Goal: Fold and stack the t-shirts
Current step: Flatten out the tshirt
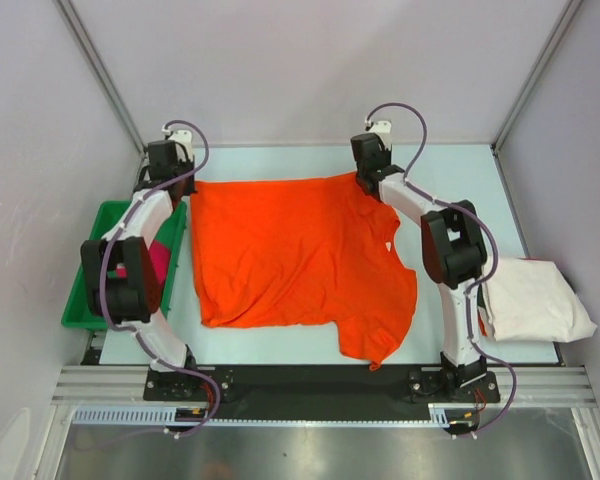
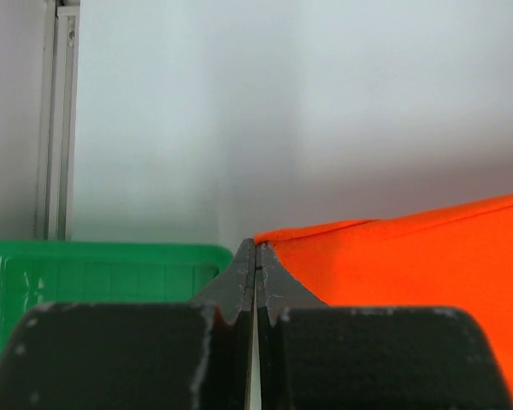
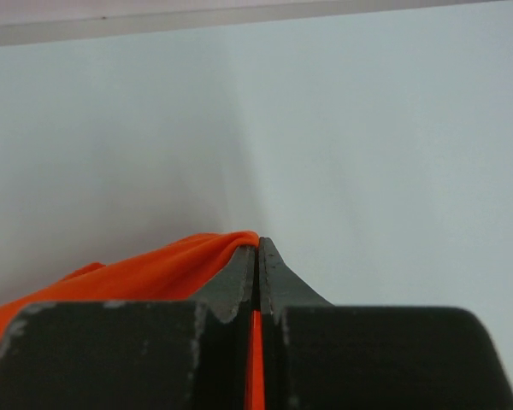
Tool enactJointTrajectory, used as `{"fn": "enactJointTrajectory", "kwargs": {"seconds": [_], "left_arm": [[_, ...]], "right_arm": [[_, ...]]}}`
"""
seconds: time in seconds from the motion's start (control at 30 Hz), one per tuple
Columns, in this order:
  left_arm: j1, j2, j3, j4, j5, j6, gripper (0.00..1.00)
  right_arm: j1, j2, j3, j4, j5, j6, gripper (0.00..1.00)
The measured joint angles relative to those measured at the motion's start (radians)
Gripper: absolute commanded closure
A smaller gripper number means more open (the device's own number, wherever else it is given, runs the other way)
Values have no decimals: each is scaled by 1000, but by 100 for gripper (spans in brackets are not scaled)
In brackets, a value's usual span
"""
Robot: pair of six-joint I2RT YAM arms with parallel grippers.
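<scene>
Pale grey-blue table, matte and plain. Carries an orange t-shirt across the middle, spread mostly flat, running from close to the far edge down almost to the near edge. Wrinkled along the near hem, with one sleeve trailing toward the near-right, tip reaching the black strip along the near edge. Bears a green tray against the left edge, nearer the near-left corner, just beside the orange cloth. Holds an off-white t-shirt folded into a bundle at the right edge, toward the near-right corner, apart from the orange one.
</scene>
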Motion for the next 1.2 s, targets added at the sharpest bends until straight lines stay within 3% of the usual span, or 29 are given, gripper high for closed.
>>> {"fn": "enactJointTrajectory", "kwargs": {"seconds": [0.43,0.5,0.53,0.57,0.6,0.63,0.7,0.73,0.77,1.03,1.2], "left_arm": [[-14,298,297,-2,-32,-1,100],[-16,335,337,-6,-36,-2,93],[-17,351,358,-13,-38,-2,81],[-19,367,375,-15,-38,-2,77],[-20,381,391,-16,-42,-2,70],[-22,388,400,-16,-46,-4,51],[-23,399,409,-20,-53,-10,31],[-23,399,410,-21,-56,-12,11],[-23,399,411,-23,-60,-10,1],[-26,374,407,-21,-76,-18,0],[-31,213,310,-37,-64,-18,0]], "right_arm": [[-70,263,359,-79,-58,34,100],[-80,282,375,-84,-67,37,100],[-84,290,380,-85,-71,37,95],[-87,298,384,-87,-75,38,88],[-91,306,387,-89,-78,40,68],[-93,314,393,-89,-80,44,54],[-99,325,396,-89,-85,53,20],[-102,328,396,-89,-89,56,10],[-105,331,396,-89,-95,59,1],[-108,322,414,-89,-109,63,0],[-69,208,339,-101,-111,63,0]]}}
